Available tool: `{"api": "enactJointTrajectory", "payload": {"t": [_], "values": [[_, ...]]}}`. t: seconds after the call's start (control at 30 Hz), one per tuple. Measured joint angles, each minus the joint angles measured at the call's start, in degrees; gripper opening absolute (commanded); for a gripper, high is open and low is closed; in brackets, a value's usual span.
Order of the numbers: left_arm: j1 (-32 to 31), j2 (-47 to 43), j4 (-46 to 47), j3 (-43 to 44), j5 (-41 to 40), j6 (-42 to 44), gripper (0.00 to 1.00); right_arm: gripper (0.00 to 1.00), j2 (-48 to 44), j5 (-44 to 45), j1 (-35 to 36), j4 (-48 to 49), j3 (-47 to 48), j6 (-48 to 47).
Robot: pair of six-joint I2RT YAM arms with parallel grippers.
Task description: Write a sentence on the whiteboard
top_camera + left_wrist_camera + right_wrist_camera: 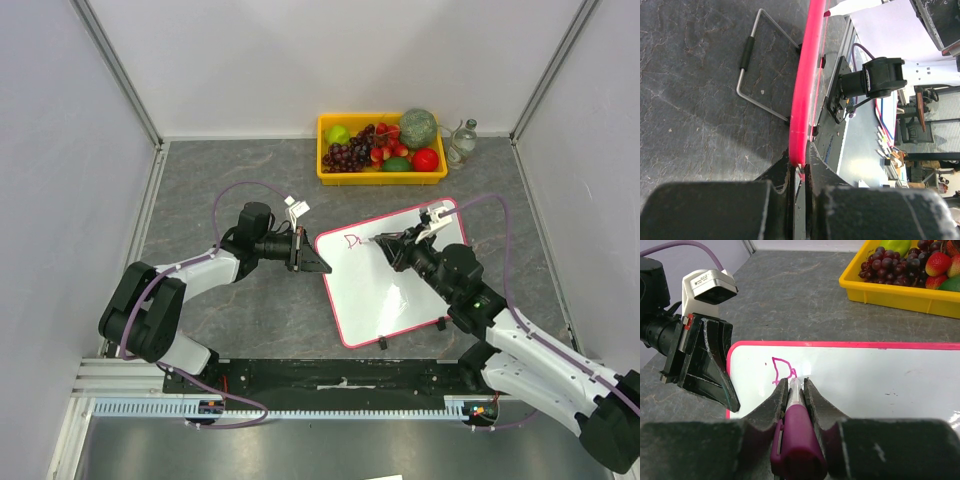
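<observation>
The whiteboard (400, 290) lies on the grey bench (230, 170), turned a little to one side. The left jaws are shut tight on the whiteboard's left edge, right on its pink rim. The right jaws are over the whiteboard's far left corner and are closed on a purple pen (797, 440). The pen's tip touches the white face. The sentence (781, 371) shows a pink D, just beside the tip. A yellow tray (380, 178) of fruit sits past the whiteboard's far edge, not touching it.
</observation>
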Motion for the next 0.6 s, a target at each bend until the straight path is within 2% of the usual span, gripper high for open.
{"api": "enactJointTrajectory", "payload": {"t": [0.6], "values": [[0.0, 0.0, -0.02, 0.0, 0.02, 0.0, 0.02, 0.0, 1.53, 3.82, 0.15, 0.11, 1.81, 0.72]]}}
